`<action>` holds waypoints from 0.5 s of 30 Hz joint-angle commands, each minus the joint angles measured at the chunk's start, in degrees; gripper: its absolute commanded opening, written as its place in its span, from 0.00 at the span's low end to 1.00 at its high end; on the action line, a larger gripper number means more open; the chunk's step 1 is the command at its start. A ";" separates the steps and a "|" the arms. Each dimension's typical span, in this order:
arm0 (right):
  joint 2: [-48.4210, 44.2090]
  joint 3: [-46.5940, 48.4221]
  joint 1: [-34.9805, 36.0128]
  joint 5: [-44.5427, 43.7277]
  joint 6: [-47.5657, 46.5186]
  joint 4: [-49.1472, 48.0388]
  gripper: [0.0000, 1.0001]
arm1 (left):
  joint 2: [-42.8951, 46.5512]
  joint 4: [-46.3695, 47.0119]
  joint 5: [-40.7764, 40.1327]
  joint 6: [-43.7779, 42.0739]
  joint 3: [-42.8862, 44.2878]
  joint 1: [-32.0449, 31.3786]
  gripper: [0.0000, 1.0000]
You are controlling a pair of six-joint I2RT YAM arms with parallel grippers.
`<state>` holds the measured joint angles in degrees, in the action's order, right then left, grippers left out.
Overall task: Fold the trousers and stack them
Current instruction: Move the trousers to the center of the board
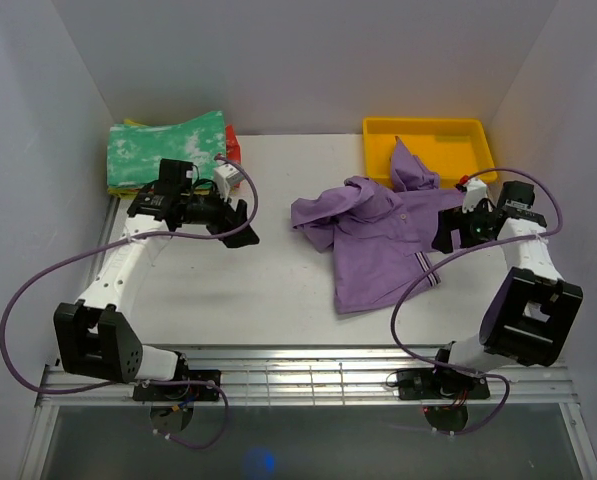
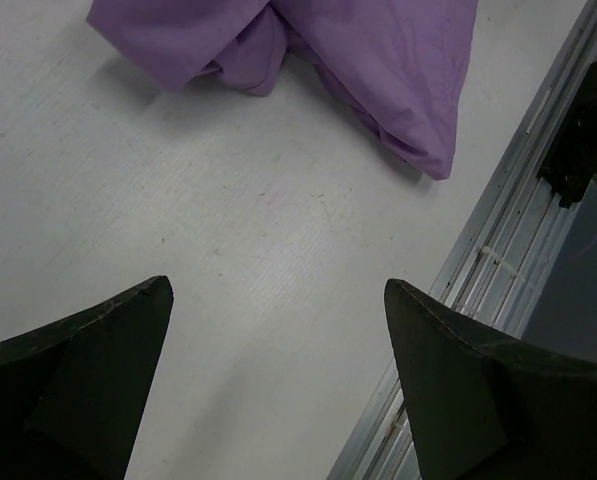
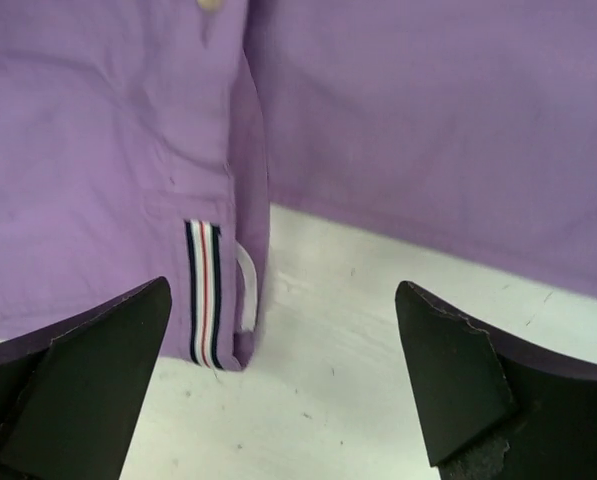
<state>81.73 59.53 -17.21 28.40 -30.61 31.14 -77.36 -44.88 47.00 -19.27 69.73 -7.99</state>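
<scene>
The lilac-purple trousers (image 1: 378, 230) lie crumpled right of the table's middle, one leg reaching into the yellow tray (image 1: 478, 135). My left gripper (image 1: 240, 222) is open and empty, hovering over bare table left of the trousers; its wrist view shows the cloth (image 2: 378, 60) ahead of the fingers. My right gripper (image 1: 446, 232) is open and empty at the trousers' right edge. Its wrist view shows the striped waistband tab (image 3: 204, 290) and purple cloth (image 3: 428, 120) just beyond the fingertips, with bare table between the jaws.
A green-and-white mottled folded garment (image 1: 166, 150) sits at the back left, with red and yellow cloth (image 1: 234, 140) beneath it. A metal rail (image 1: 308, 375) runs along the table's near edge, and grey walls close in both sides.
</scene>
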 commanded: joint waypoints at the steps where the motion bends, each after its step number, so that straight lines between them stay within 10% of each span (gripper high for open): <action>1: 3.85 -0.12 -1.95 2.17 -7.35 5.50 0.98 | -1.82 6.99 -2.71 4.48 2.51 -4.05 0.98; 15: 16.43 -3.36 -1.16 9.64 -4.11 5.95 0.81 | -11.67 17.29 0.55 17.15 11.56 -8.10 0.98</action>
<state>96.79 57.10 -18.61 34.89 -34.35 36.05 -90.70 -30.44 46.89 -5.69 77.71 -15.49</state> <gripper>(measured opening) 0.858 0.979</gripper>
